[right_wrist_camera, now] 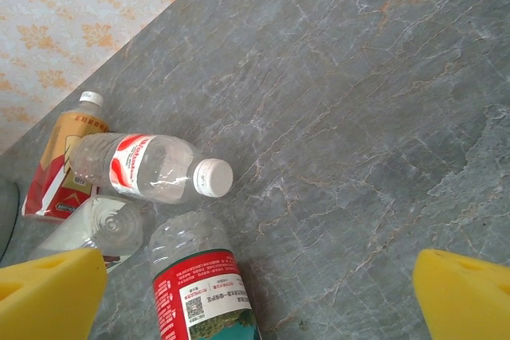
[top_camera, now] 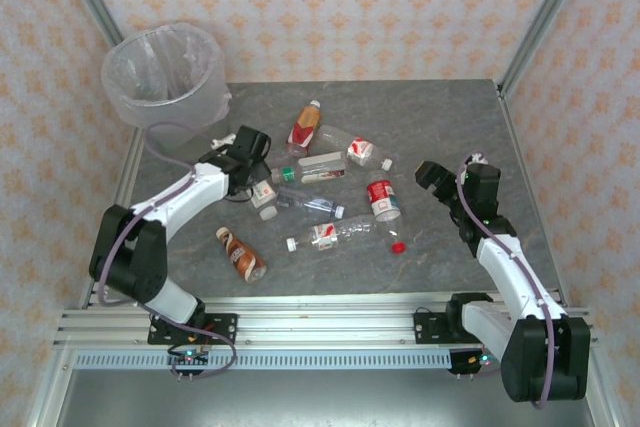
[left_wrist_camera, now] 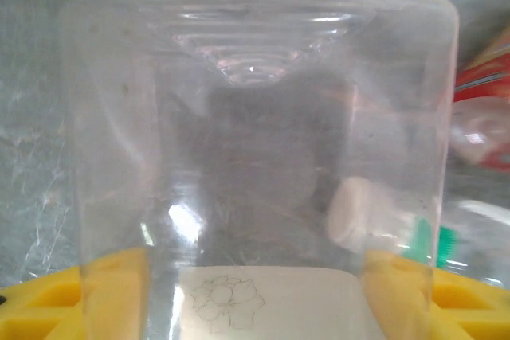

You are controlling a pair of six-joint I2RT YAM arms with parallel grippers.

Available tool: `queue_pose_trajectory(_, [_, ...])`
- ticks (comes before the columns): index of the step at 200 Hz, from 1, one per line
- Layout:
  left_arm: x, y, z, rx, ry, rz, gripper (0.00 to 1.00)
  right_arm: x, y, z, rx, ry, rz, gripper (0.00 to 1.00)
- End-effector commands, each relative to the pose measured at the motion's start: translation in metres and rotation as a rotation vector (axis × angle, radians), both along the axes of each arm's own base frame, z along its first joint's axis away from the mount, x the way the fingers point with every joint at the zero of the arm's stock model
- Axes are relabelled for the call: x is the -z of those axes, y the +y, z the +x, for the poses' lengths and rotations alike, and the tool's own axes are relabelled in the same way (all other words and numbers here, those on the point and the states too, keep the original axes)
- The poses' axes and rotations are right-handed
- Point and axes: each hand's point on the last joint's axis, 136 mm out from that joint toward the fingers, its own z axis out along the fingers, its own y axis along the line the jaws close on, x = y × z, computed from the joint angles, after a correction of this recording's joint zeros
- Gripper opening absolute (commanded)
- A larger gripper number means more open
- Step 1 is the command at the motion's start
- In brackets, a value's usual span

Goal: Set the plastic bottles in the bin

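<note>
- The bin (top_camera: 170,107), round and lined with a crinkly clear bag, stands at a far corner of the grey marbled table (top_camera: 450,117).
- The plastic bottles (top_camera: 330,187) all lie outside the bin, in a loose pile on the table to its right and nearer the arm bases.
- The left gripper (top_camera: 247,175) is the one closer to the bin, reaching into the edge of the pile that faces the bin.
- Its yellow pads (left_wrist_camera: 72,292) sit close against a clear bottle (left_wrist_camera: 255,157), one at each side, and the bottle fills the whole gap between them.
- The right gripper (top_camera: 436,181) is well apart from the bin, beyond the far side of the pile. Its jaws stand wide with a red-labelled bottle below, between them.
- A brown-labelled bottle (top_camera: 242,254) lies by itself, apart from the pile and farther from the bin than the left gripper.
- A white-capped bottle with a red-and-white label (right_wrist_camera: 151,169) lies on the pile's side away from the bin. Just beside it is a red-labelled bottle (right_wrist_camera: 203,292).
- A small red cap (top_camera: 398,246) is on the red-labelled bottle, well apart from the bin.
</note>
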Motion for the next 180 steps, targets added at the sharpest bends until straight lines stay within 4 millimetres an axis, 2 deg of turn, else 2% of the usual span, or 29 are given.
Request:
queue_pose_trajectory(1, [-0.045, 0.002, 0.011, 0.076, -0.147, 0.056, 0.55, -0.021, 0.008, 0.005, -0.033, -0.058, 0.033, 0.99])
queue_pose_trajectory(20, [-0.083, 0.008, 0.014, 0.093, -0.236, 0.101, 0.54, -0.032, 0.018, 0.006, -0.083, -0.097, 0.055, 0.99])
queue_pose_trajectory(62, [-0.171, 0.019, 0.027, 0.119, -0.411, 0.212, 0.52, -0.069, 0.056, 0.005, -0.231, -0.22, 0.096, 0.99])
queue_pose_trajectory(84, [-0.218, 0.038, 0.035, 0.043, -0.463, 0.273, 0.51, -0.086, 0.068, 0.003, -0.267, -0.27, 0.096, 0.99])
queue_pose_trajectory(101, [-0.246, 0.056, 0.044, -0.018, -0.49, 0.299, 0.51, -0.095, 0.074, 0.001, -0.285, -0.29, 0.099, 0.99])
queue_pose_trajectory(136, [-0.282, 0.086, 0.067, -0.117, -0.558, 0.326, 0.51, -0.1, 0.08, -0.004, -0.305, -0.304, 0.09, 0.99])
queue_pose_trajectory(180, [-0.304, 0.126, 0.094, -0.208, -0.566, 0.41, 0.51, -0.096, 0.079, -0.01, -0.304, -0.295, 0.079, 0.99])
